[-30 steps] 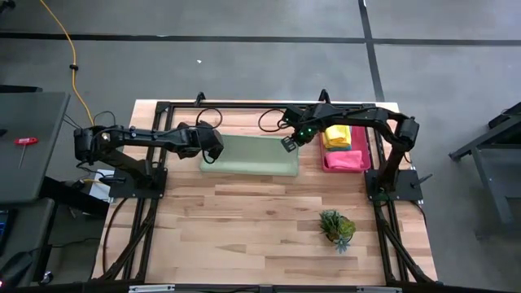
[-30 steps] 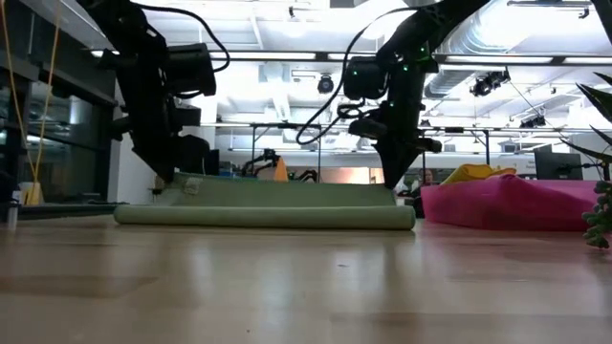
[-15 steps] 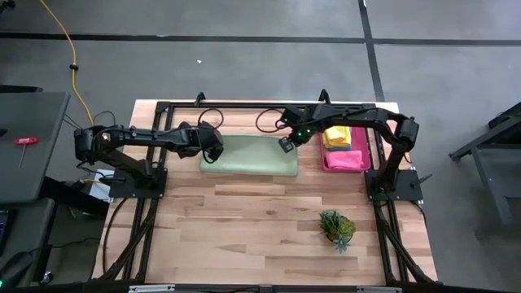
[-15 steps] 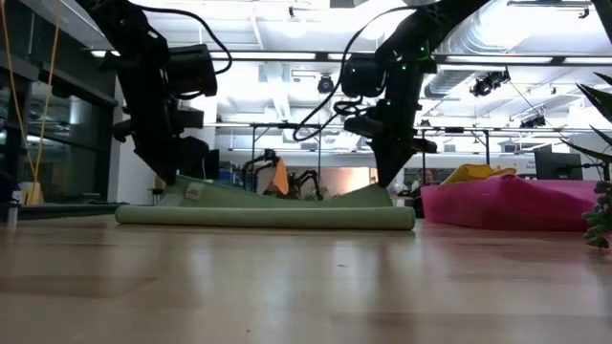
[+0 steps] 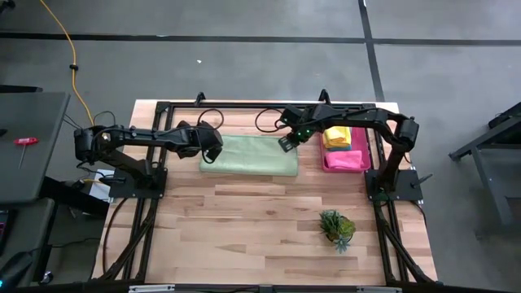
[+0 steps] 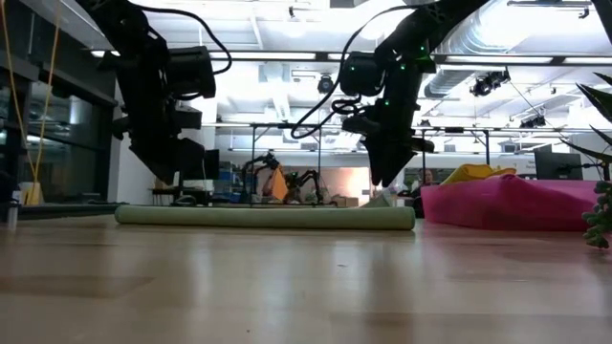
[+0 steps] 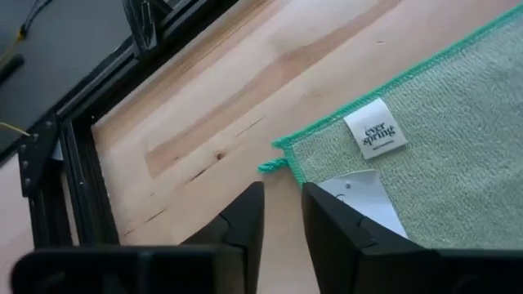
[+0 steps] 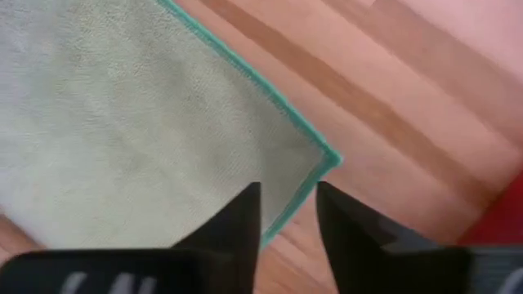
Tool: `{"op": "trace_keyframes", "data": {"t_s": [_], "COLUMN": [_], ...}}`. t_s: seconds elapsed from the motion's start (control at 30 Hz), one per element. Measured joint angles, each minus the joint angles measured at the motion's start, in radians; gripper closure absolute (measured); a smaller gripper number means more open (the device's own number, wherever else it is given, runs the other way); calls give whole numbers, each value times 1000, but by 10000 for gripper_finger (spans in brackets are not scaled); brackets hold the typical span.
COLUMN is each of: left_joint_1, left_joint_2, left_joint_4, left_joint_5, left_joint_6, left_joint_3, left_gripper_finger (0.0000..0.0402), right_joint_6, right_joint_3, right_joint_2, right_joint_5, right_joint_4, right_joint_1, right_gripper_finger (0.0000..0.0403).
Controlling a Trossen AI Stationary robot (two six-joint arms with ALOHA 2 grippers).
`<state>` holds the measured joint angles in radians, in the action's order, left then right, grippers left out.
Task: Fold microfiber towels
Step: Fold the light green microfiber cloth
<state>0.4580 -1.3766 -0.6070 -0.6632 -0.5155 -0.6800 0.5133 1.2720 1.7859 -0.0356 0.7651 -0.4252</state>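
On the far half of the wooden table (image 5: pixel 244 220), a pale green towel (image 5: pixel 249 155) lies flat, folded once, its long axis running left to right and its rolled fold edge toward the near side. The left gripper (image 5: pixel 213 152) hangs just above the towel's far-left corner, fingers slightly parted and holding nothing; the left wrist view shows the teal-stitched corner and a white label (image 7: pixel 375 129) sewn onto the towel. The right gripper (image 5: pixel 286 144) hangs just above the far-right corner, likewise released, with the corner bare below its fingertips. Just right of the towel stands a pink tray (image 5: pixel 345 159) holding yellow, teal and pink towels (image 5: pixel 339 137). The near half of the table is open wood, apart from a small green plant (image 5: pixel 337 227) toward the near right. A black frame (image 5: pixel 244 106) borders the far edge.
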Motion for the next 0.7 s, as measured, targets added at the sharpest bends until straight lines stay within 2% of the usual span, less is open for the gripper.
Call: {"op": "trace_keyframes", "data": {"t_s": [0.17, 0.3, 0.53, 0.63, 0.7], "left_joint_1": [0, 10, 16, -18, -61], "left_joint_2": [1, 32, 153, 211, 253], "left_joint_4": [1, 0, -2, 9, 12], "left_joint_5": [13, 86, 335, 439, 450], "left_joint_6": [95, 168, 192, 216, 237], "left_joint_3": [0, 0, 0, 0, 0], "left_gripper_finger": [291, 266, 234, 228, 227], "right_joint_6": [-69, -146, -304, -309, -279], "right_joint_3": [0, 0, -23, -120, -204], "right_joint_2": [-1, -29, -132, -210, -274], "right_joint_5": [-26, 22, 47, 96, 142], "right_joint_4": [-7, 6, 16, -89, -173], "right_joint_1": [-15, -39, -16, 10, 31], "right_gripper_finger": [238, 204, 192, 192, 192]}}
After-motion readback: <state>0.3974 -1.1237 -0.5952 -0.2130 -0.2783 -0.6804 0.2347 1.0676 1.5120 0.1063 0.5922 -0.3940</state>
